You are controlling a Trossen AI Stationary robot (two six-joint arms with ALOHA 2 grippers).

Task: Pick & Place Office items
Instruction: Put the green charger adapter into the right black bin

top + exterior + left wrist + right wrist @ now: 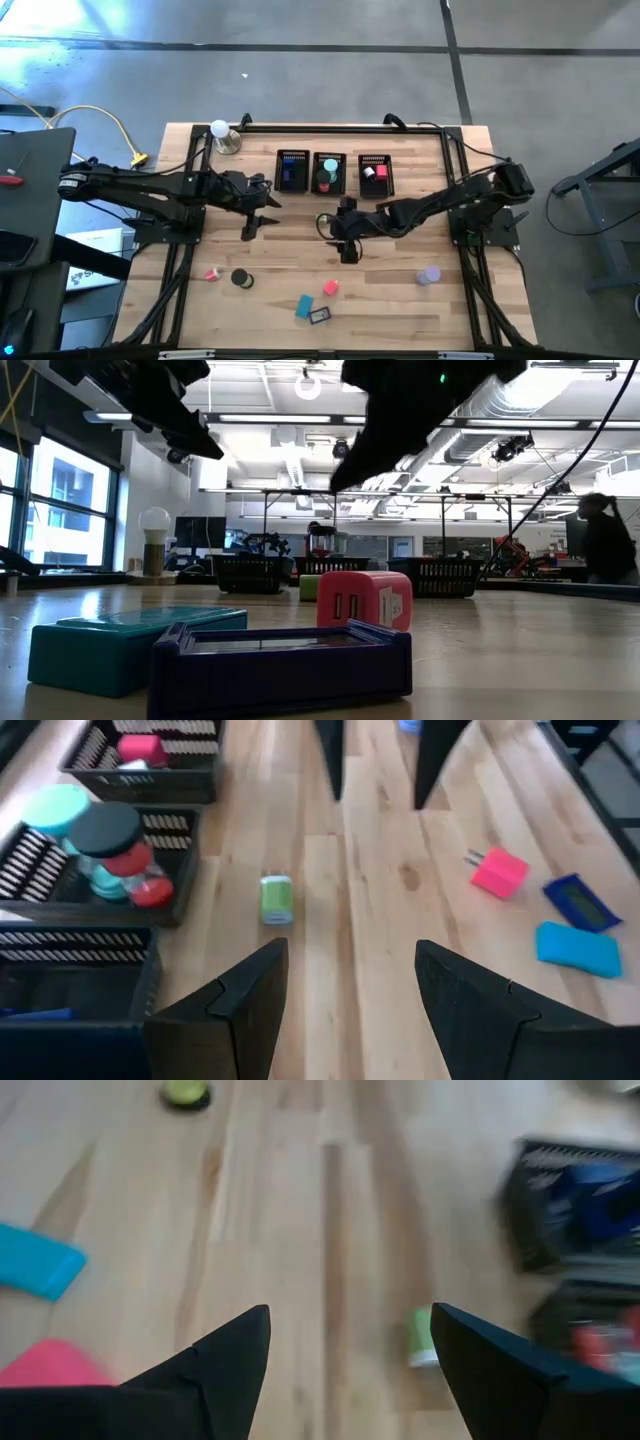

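Navy tray (280, 665) and teal block (120, 645) wait unsorted; bins (328, 173) partly filled; left gripper (252, 226) and right gripper (348, 250) gape empty.

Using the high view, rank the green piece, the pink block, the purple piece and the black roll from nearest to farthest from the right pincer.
From the right pincer, open above the table's middle:
1. Green piece, just beside it toward the bins.
2. Pink block, toward the front edge.
3. Purple piece, out to the right.
4. Black roll, off to the left.
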